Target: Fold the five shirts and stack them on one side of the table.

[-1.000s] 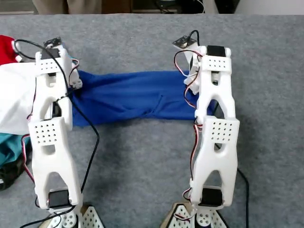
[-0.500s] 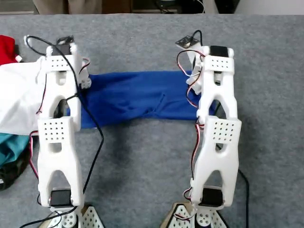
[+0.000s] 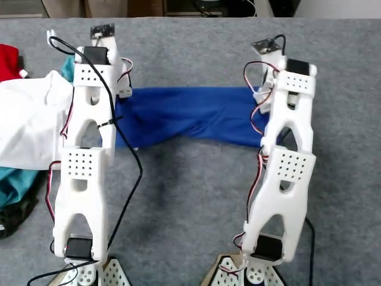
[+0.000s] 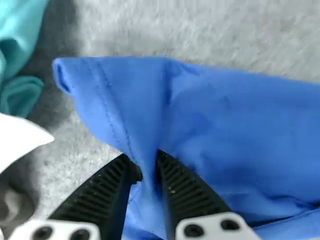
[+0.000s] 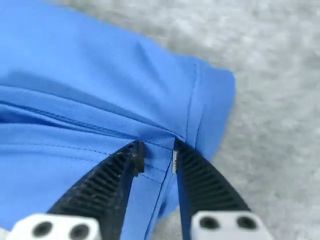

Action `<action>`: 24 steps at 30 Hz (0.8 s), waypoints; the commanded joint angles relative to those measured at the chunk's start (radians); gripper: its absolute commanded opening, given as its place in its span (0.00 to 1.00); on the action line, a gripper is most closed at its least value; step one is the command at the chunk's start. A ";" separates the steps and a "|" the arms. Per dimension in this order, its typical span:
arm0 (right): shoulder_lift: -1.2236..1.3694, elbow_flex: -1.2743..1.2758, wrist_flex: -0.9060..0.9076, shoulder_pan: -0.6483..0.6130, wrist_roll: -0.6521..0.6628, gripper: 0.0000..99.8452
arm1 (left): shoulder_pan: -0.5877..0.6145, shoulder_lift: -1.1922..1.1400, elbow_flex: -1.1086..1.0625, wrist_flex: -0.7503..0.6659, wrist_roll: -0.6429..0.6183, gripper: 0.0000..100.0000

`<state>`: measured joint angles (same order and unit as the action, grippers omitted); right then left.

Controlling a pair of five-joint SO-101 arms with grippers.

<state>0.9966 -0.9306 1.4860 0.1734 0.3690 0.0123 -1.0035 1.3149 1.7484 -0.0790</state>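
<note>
A blue shirt (image 3: 190,116) is stretched as a long band between the two arms at the table's far side. My left gripper (image 4: 146,172) is shut on a pinched fold of the blue shirt (image 4: 210,120) at its left end. My right gripper (image 5: 156,156) is part open around a seam of the blue shirt (image 5: 90,75) at its right end. In the high view the left arm (image 3: 92,107) and right arm (image 3: 289,113) cover both ends. A white shirt (image 3: 27,125), a red shirt (image 3: 9,59) and a teal shirt (image 3: 15,185) lie heaped at the left edge.
A dark garment (image 3: 12,217) lies below the teal one at the left edge. Teal cloth (image 4: 20,55) and white cloth (image 4: 17,145) sit close beside the left gripper. Grey carpet-like table surface (image 3: 190,202) spreads between the arms and to the right.
Both arms have shifted to the right and away from their bases, carrying the blue shirt with them; it now lies a little more bent and farther from the white shirt.
</note>
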 commanded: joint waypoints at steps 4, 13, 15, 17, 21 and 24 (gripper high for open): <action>-0.008 -0.042 -0.038 0.045 -0.020 0.12 | -0.041 0.016 0.175 0.011 -0.011 0.02; -0.010 -0.047 -0.032 0.042 -0.012 0.12 | -0.126 0.005 0.210 0.009 -0.008 0.02; -0.013 -0.047 -0.031 0.038 -0.008 0.13 | -0.107 0.005 0.210 0.009 -0.008 0.02; -0.013 -0.047 -0.021 0.033 0.009 0.13 | -0.086 0.005 0.218 0.009 -0.006 0.02; -0.015 -0.061 0.014 0.007 0.018 0.13 | -0.057 0.005 0.218 0.009 -0.005 0.02; -0.015 -0.102 0.049 -0.002 0.018 0.13 | -0.051 0.005 0.216 0.009 0.040 0.05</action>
<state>0.9981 -0.9597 1.5060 0.1887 0.3798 -0.0537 -1.0035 1.4868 1.7484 -0.0729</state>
